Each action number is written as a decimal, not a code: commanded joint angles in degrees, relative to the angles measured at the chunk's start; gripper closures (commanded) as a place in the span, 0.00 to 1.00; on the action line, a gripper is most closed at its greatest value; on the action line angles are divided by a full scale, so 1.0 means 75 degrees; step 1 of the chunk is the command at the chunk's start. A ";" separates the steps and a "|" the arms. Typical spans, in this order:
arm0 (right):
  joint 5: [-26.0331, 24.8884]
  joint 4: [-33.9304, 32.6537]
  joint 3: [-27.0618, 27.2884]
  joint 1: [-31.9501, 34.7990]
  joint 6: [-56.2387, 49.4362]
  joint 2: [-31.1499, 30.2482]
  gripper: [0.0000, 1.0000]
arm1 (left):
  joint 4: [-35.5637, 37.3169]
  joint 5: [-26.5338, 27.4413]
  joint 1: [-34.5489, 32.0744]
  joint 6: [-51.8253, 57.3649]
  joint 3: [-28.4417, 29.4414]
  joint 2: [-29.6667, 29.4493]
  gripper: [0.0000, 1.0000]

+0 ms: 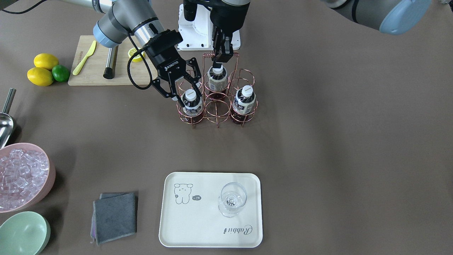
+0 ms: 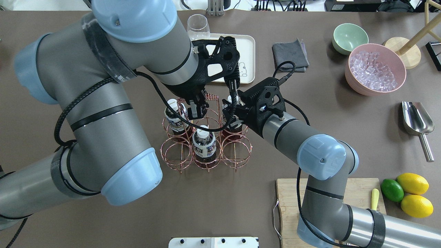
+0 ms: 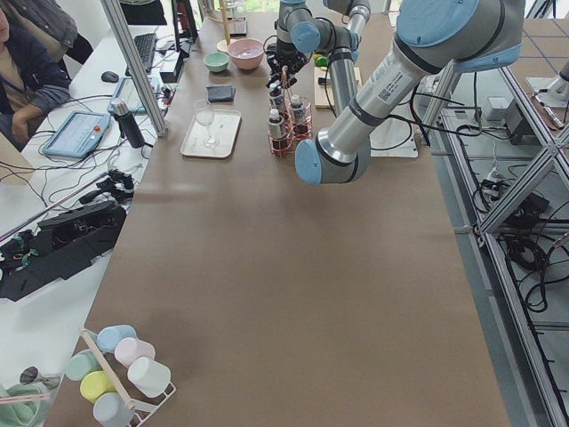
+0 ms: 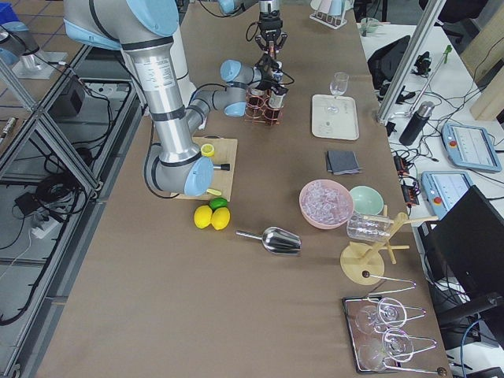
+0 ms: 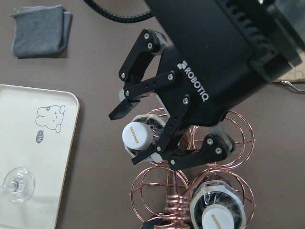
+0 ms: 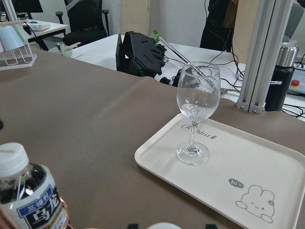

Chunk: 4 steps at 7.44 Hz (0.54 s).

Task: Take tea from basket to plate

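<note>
Nearest the front camera lies the plate (image 1: pixel 205 226), flat on the brown table (image 1: pixel 318 141), with one upright glass (image 1: pixel 231 203) on its 3 o'clock half. A folded grey cloth (image 1: pixel 115 216) lies at the plate's 9 o'clock, and a pink bowl (image 1: pixel 50 173) of ice stands beyond it at the table edge. The basket (image 1: pixel 216 114) stands at the plate's 12 o'clock, well apart from it, with a wooden board (image 1: pixel 95 71) at the basket's 10 o'clock. The left side view shows cluttered benches, an aluminium post (image 3: pixel 133 62) and a seated operator (image 3: pixel 27 53) along the table's far side. Three bottles stand upright in the basket rings. The right gripper (image 1: pixel 191 96) is spread wide, one finger on either side of the white cap of the tea (image 1: pixel 193 108) in the ring at 9 o'clock; whether the fingers touch it cannot be confirmed. The other bottles (image 1: pixel 216 81) (image 1: pixel 244 102) stand in the 12 and 3 o'clock rings. The left gripper (image 1: pixel 218 65) hangs at the handle (image 1: pixel 211 54), above the 12 o'clock bottle. Its opening and any grip on the wire cannot be judged.
</note>
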 commanded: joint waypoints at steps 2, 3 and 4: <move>0.0528 -0.0061 0.0266 0.0115 -0.0012 0.0028 1.00 | -0.0012 0.0000 0.0000 0.0000 -0.0007 0.0000 1.00; 0.0949 -0.0119 0.0499 0.0384 -0.0012 0.0016 1.00 | -0.0012 0.0000 0.0000 0.0000 -0.0007 0.0000 1.00; 0.1289 -0.0526 0.0827 0.0711 -0.0012 0.0016 1.00 | -0.0012 0.0000 0.0000 0.0000 -0.0019 0.0000 1.00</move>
